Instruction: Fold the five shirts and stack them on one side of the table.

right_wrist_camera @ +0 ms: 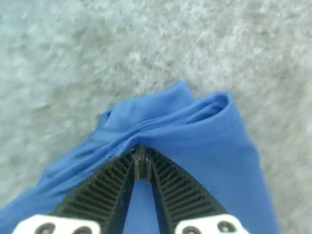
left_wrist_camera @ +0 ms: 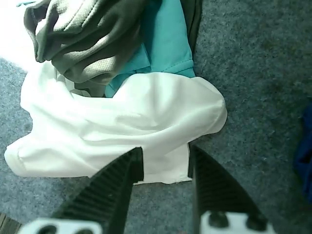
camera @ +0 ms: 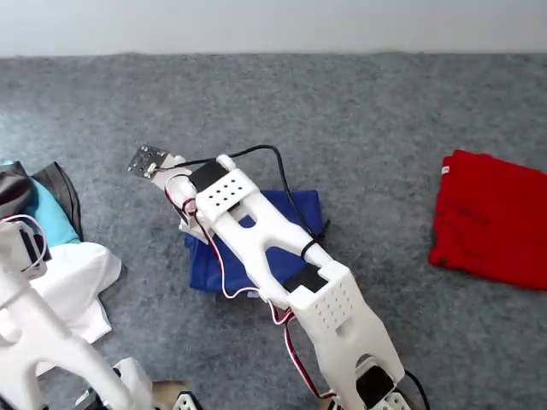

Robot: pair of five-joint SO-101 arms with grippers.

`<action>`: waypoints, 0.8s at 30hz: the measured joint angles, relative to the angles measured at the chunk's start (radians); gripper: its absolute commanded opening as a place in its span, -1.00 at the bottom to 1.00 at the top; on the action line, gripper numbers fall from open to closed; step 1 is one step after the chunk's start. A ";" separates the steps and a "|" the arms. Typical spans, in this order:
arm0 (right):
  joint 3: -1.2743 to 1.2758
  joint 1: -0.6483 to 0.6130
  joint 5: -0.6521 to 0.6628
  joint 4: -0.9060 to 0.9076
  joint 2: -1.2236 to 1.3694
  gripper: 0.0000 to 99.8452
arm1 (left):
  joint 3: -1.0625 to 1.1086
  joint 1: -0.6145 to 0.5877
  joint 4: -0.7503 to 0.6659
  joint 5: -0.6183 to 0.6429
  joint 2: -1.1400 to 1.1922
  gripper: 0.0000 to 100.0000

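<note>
At the table's [camera: 367, 111] left edge, a grey shirt [left_wrist_camera: 87, 39], teal shirt [left_wrist_camera: 165, 34] and white shirt [left_wrist_camera: 122, 126] lie heaped, with the left gripper [left_wrist_camera: 165, 151] part open over the white one. Mid-table, the right wrist view shows the right gripper [right_wrist_camera: 141, 163] shut but empty at the blue shirt [right_wrist_camera: 214, 146], a spot the arm hides from above. A folded red shirt [camera: 491, 218] lies by the right edge.

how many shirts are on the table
5: folded red cloth shirt far right; blue one mid-table under right arm; white, teal and grey piled at left; pile may hide more.
</note>
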 measured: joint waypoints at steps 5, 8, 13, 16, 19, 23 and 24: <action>-0.043 0.014 0.000 0.068 -0.092 -0.97 | 0.000 0.000 0.000 0.008 0.000 -0.68; -0.043 0.054 0.000 0.021 -0.083 -0.97 | 0.000 0.000 0.000 0.028 0.000 -0.68; -0.048 0.058 0.000 -0.121 0.046 -0.98 | 0.000 0.000 0.000 0.034 0.000 -0.68; -0.068 0.023 0.000 -0.158 0.100 -0.98 | 0.000 0.000 0.000 0.034 0.000 -0.68; -0.146 -0.017 0.000 -0.121 0.103 -0.98 | 0.000 0.000 0.000 0.034 0.000 -0.68; -0.316 -0.014 0.000 0.057 0.103 -0.98 | 0.000 0.000 0.000 0.034 0.000 -0.68; -0.362 -0.009 0.000 0.114 0.103 -0.97 | 0.000 0.000 0.000 0.034 0.000 -0.68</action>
